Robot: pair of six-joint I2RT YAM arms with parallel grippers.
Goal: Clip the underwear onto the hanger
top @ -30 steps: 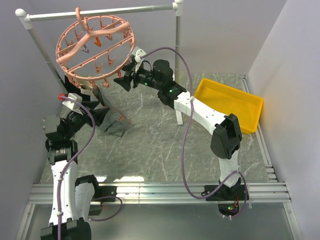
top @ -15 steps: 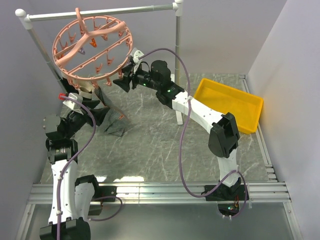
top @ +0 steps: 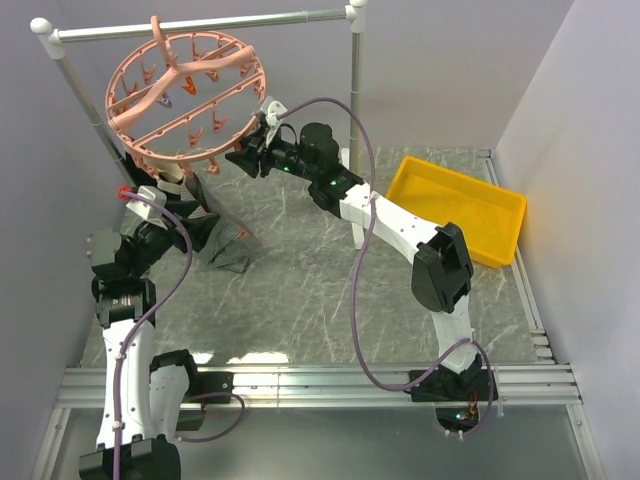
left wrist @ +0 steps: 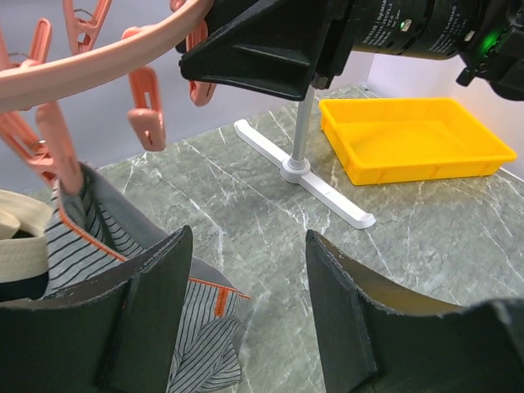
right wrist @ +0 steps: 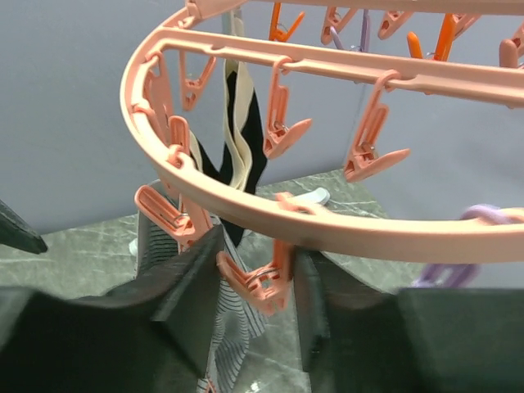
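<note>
Straddling a hanger (right wrist: 327, 233) clip (right wrist: 255, 282) with the right gripper (top: 245, 158), jaws narrow, squeeze unclear. Holding the left gripper (left wrist: 250, 239) wide and empty beside the hanging underwear (left wrist: 90, 246), far left.

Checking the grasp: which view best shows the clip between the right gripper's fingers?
Right wrist: the pink clip sits close up between the fingers of the right gripper. In top external it's tiny; left wrist shows only a finger's back.

Bright, even overhead light; white glare near the front edge of the table (top: 300, 300) (shadows are soft); the hanger (right wrist: 344, 233) blurs slightly in the right wrist view.
</note>
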